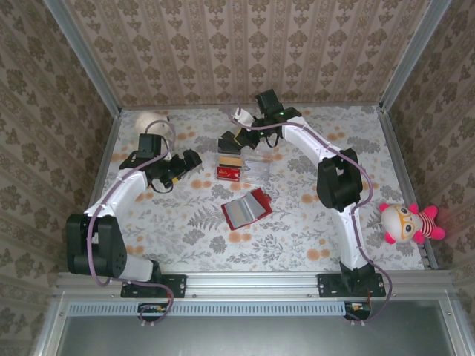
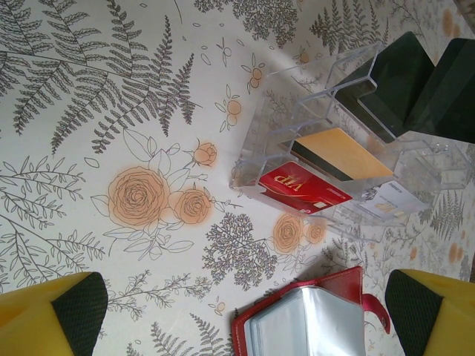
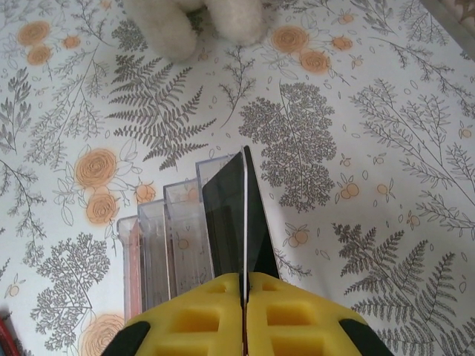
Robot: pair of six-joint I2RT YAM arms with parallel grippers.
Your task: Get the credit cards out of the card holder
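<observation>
Card holder (image 1: 246, 209) lies open on the flowered surface (image 1: 297, 237), a little toward six o'clock of the middle in the top view, greyish sleeves facing up. At its twelve o'clock, close by but apart, sits a clear tray (image 1: 256, 169). A white plush toy (image 1: 152, 119) rests at ten o'clock and a doll (image 1: 408, 222) at four o'clock by the edge. From above the tray's contents are only specks of colour. The left wrist view makes them out in the slots of the tray (image 2: 260, 141): a red card (image 2: 304, 189), a tan card (image 2: 341, 156) with a black stripe and a white card (image 2: 390, 200), each leaning in its own slot. The card holder (image 2: 312, 319) with its side tab is at that view's six o'clock. The left claw (image 2: 245, 315) stands wide apart, its yellow fingers (image 2: 56, 319) at the bottom corners, and grips nothing. From above the left claw (image 1: 189, 159) sits at nine o'clock of the tray. The right claw (image 1: 234, 137) is over the tray's twelve o'clock end. Its own view shows what the others do not: the right claw (image 3: 243, 285) has its yellow pads (image 3: 193, 322) pressed together on a dark card (image 3: 234, 215). The card is seen almost edge-on, standing upright over the end slot of the tray (image 3: 159, 245).
</observation>
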